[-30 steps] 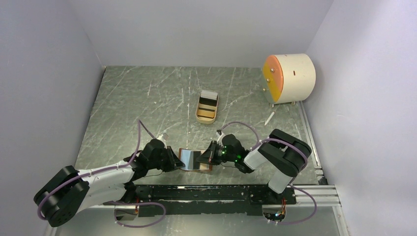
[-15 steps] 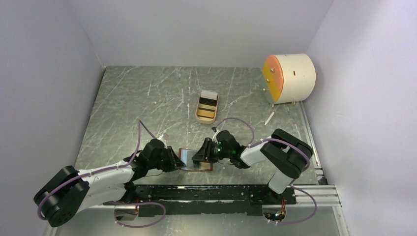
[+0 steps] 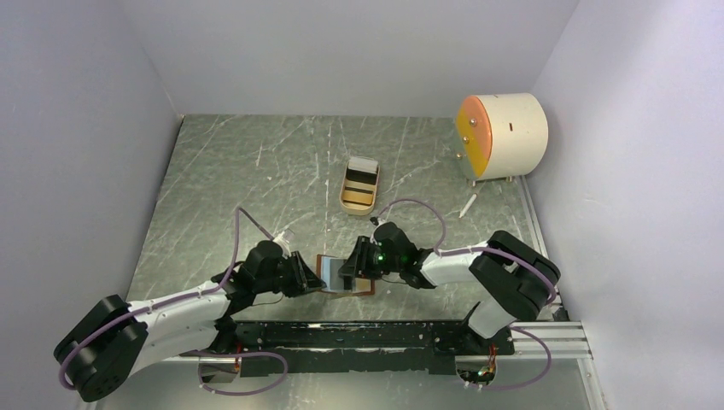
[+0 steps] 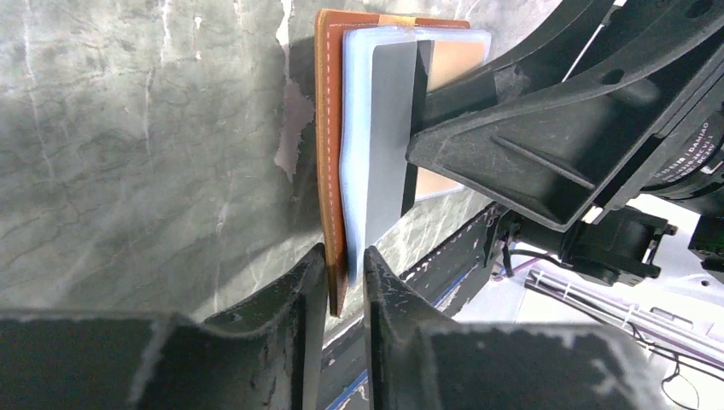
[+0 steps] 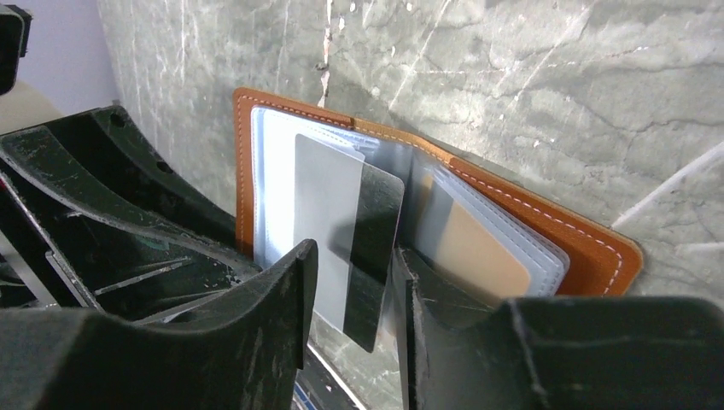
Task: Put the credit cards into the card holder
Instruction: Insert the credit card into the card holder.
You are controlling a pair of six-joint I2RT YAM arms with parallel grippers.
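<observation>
The card holder (image 3: 364, 287), reddish-brown leather with clear sleeves, lies open on the table's near middle. My left gripper (image 3: 309, 278) is shut on its left edge; in the left wrist view the jaws (image 4: 346, 256) pinch the leather cover (image 4: 327, 128) and a pale blue sleeve. A grey and black credit card (image 5: 341, 222) stands partly inside a sleeve of the card holder (image 5: 546, 222). My right gripper (image 5: 354, 252) is open around that card (image 4: 393, 145), with a gap at one finger. From above, the right gripper (image 3: 348, 273) hangs over the holder. Further credit cards (image 3: 362, 173) lie in the tray.
A tan oval tray (image 3: 346, 205) sits mid-table beyond the holder. A cream cylinder with an orange face (image 3: 504, 135) stands at the back right, a small white stick (image 3: 468, 205) near it. A black rail (image 3: 359, 335) runs along the near edge.
The right gripper moved left over the holder and opened, letting go of the card. The left gripper eased slightly and shifted a little away from the near edge with the holder.
</observation>
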